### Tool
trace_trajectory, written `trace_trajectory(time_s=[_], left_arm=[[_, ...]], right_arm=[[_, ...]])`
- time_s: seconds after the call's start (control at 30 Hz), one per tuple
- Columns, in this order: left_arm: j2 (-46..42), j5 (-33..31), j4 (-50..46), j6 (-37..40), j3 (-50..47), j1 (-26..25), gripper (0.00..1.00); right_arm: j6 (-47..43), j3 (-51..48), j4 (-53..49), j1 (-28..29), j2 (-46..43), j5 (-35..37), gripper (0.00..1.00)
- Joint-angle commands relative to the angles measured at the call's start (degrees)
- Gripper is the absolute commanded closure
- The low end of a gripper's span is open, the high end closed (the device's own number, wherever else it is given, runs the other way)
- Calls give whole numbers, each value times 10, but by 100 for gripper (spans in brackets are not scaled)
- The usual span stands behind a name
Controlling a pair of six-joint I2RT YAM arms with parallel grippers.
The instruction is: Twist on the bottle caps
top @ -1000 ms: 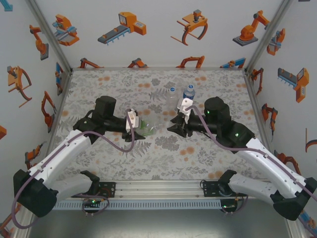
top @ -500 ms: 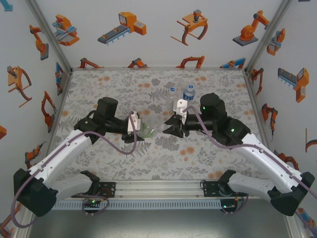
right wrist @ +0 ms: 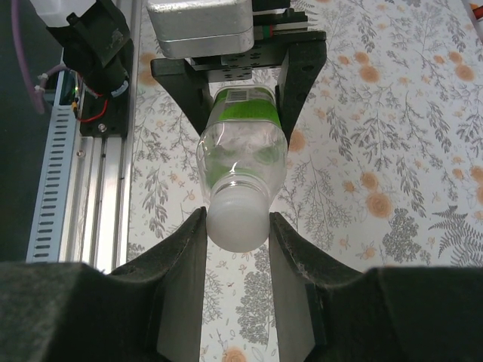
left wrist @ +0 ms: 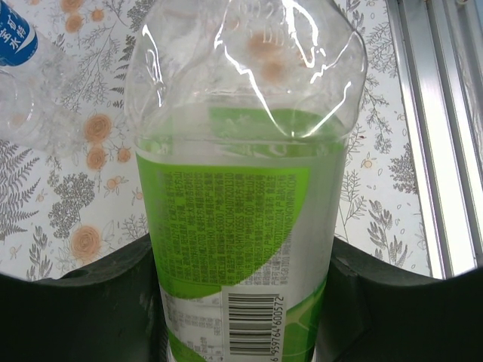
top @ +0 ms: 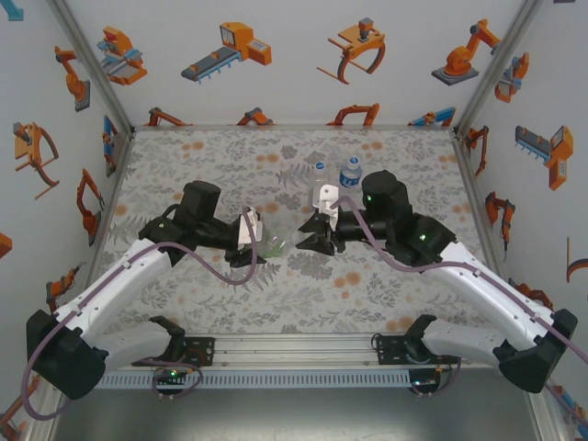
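Seen from above, the green bottle (top: 277,244) is mostly hidden between both grippers. In the left wrist view its base is cut off. The left gripper (left wrist: 241,260) clamps its labelled body and the right gripper (right wrist: 237,219) pinches the white cap (right wrist: 238,226) on its neck. The blue-label bottle (top: 350,172) stands just beyond the right gripper. Beside it is a clear bottle, hard to make out.

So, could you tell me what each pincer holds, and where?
Left pincer: the green-labelled bottle, by its labelled body. Right pincer: the white cap on that bottle's neck.
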Motion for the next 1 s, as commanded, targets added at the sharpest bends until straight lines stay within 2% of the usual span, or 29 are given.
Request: trace_trajectory(time_s=[0.0,0.13,0.37,0.7,0.83,0.97], left_arm=[[-1,25,2,1,23,-5,100],[-1,52,2,6,22,-5,100],[3,105,-22,33,27,-5,100],[11,144,-45,52,37,-5,100],[16,144,-54,50,44,-5,100],[17,128,-54,41,47,-4,100]], right_arm=[[-37,24,-21,8,7,-11,89],[-83,24,-58,9,9,-2,89],[-173,16,-55,9,7,-51,92],[-250,23,-68,9,19,-92,95],[-248,33,-90,9,34,-83,98],[-119,18,-40,9,40,-51,100]])
